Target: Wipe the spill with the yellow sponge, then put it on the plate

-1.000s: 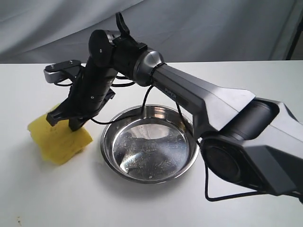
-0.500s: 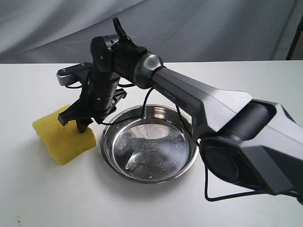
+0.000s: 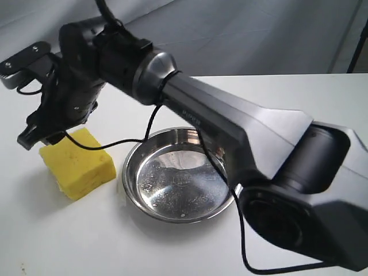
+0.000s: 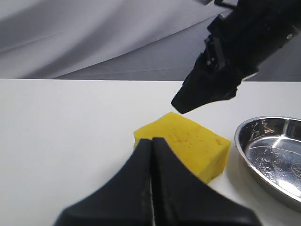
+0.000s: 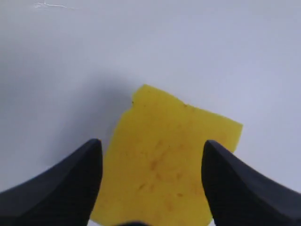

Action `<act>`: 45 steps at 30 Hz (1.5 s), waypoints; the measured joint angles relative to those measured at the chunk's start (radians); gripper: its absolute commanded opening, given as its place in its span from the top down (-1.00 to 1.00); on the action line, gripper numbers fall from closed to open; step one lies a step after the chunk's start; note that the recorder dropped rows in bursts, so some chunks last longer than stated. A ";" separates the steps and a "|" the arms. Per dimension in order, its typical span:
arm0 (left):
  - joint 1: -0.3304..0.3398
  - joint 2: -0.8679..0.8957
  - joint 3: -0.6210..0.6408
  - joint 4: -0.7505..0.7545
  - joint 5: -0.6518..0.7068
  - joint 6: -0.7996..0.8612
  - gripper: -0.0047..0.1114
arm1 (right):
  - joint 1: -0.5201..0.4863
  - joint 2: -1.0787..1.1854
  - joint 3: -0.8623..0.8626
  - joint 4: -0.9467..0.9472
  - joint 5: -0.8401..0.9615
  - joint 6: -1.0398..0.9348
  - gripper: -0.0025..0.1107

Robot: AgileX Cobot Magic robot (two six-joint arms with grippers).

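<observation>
The yellow sponge (image 3: 77, 164) lies flat on the white table, just left of the plate (image 3: 178, 181), with faint brown stains on its top face (image 5: 171, 155). My right gripper (image 3: 41, 138) has reached across and hangs open just above the sponge's far left corner, touching nothing. In the right wrist view its fingers (image 5: 151, 143) straddle the sponge from above. My left gripper (image 4: 152, 140) is shut and empty, well above the table beside the sponge (image 4: 188, 141). The steel plate (image 4: 270, 141) is empty. The spill shows as small brown specks on the table at the near left.
The right arm's long grey link (image 3: 241, 123) stretches over the plate's far side, with a black cable (image 3: 149, 123) hanging over the plate. A grey curtain (image 3: 259, 34) backs the table. A few tiny dark specks (image 3: 23, 267) lie at the near left.
My right gripper has opened and let go of the sponge, then lifted and swung left. The sponge has dropped from tilted to flat on the table.
</observation>
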 measured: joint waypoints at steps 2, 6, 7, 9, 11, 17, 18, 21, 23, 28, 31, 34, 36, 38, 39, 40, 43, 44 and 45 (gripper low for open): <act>-0.002 0.000 0.000 0.000 0.000 0.000 0.92 | 0.014 0.037 0.000 -0.087 -0.011 0.024 -0.05; -0.015 0.000 0.000 0.000 0.000 0.000 0.92 | 0.012 0.104 0.000 -0.150 0.016 0.070 -0.01; -0.015 0.000 0.000 0.000 0.000 0.000 0.92 | 0.012 0.115 0.000 -0.157 0.022 0.077 0.03; -0.016 0.000 0.000 0.000 0.000 0.000 0.92 | 0.012 0.129 0.000 -0.162 0.024 0.084 0.17; -0.016 0.000 0.000 0.000 0.000 0.000 0.92 | 0.012 0.129 -0.003 -0.162 0.029 0.086 0.36; -0.016 0.000 0.000 0.000 0.000 0.000 0.92 | 0.012 0.135 -0.009 -0.141 0.057 0.086 0.95; -0.016 0.000 0.000 0.000 0.000 0.000 0.92 | 0.012 0.135 -0.009 -0.138 0.064 0.086 0.96; -0.016 0.000 0.000 0.000 0.000 0.000 0.92 | 0.012 0.135 -0.009 -0.113 0.097 0.051 0.96; -0.016 0.000 0.000 0.000 0.000 0.000 0.92 | 0.012 0.135 -0.011 -0.087 0.110 0.010 0.96; -0.016 0.000 0.000 0.000 0.000 0.000 0.92 | 0.012 0.135 -0.011 -0.049 0.121 -0.046 0.96; -0.016 0.000 0.000 0.000 0.000 0.000 0.92 | 0.025 0.135 -0.011 -0.032 0.128 -0.088 0.96; -0.016 0.000 0.000 0.000 0.000 0.000 0.92 | 0.053 0.135 -0.011 0.009 0.136 -0.131 0.96; -0.016 0.000 0.000 0.000 0.000 0.000 0.92 | 0.077 0.135 -0.011 0.038 0.140 -0.154 0.96; -0.016 0.000 0.000 0.000 0.000 0.000 0.92 | 0.101 0.135 -0.011 0.053 0.143 -0.163 0.96; -0.016 0.000 0.000 0.000 0.000 0.000 0.92 | 0.113 0.135 -0.011 0.058 0.144 -0.172 0.96; -0.016 0.000 0.000 0.000 0.000 0.000 0.92 | 0.124 0.135 -0.011 0.063 0.144 -0.181 0.96; -0.016 0.000 0.000 0.000 0.000 0.000 0.92 | 0.142 0.135 -0.011 0.059 0.144 -0.190 0.96; -0.016 0.000 0.000 0.000 0.000 0.000 0.92 | 0.144 0.135 -0.011 0.047 0.144 -0.188 0.96; -0.016 0.000 0.000 0.000 0.000 0.000 0.92 | 0.144 0.135 -0.011 0.028 0.144 -0.176 0.96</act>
